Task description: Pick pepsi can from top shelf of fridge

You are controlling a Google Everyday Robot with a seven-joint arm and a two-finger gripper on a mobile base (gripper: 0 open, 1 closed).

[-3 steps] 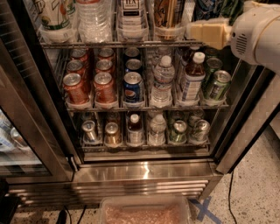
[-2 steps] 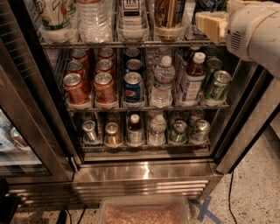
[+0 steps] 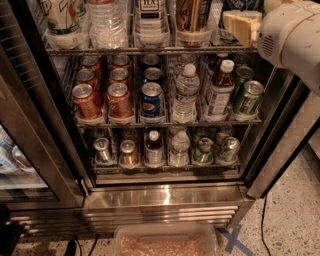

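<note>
The fridge (image 3: 165, 196) stands open in front of me, with wire racks and a shiny steel base. Its top shelf (image 3: 150, 50) runs along the upper edge of the view and holds clear lane trays with bottles and tall cans, all cut off at the top. A dark blue shape (image 3: 243, 4) sits at the top right edge, too cropped to tell whether it is the pepsi can. My gripper (image 3: 242, 25), pale yellow on a white arm (image 3: 295, 37), is at the right end of the top shelf, just below that shape.
The middle rack holds red cans (image 3: 87, 100), short blue Pepsi cans (image 3: 151, 98), a water bottle (image 3: 186, 92) and green cans (image 3: 248, 97). The glass door (image 3: 30, 130) at left is closed. A bin (image 3: 165, 243) and blue tape cross (image 3: 232, 240) lie on the floor.
My gripper and arm have moved up and to the right, deeper toward the right end of the top shelf. The shelf contents have not moved.
</note>
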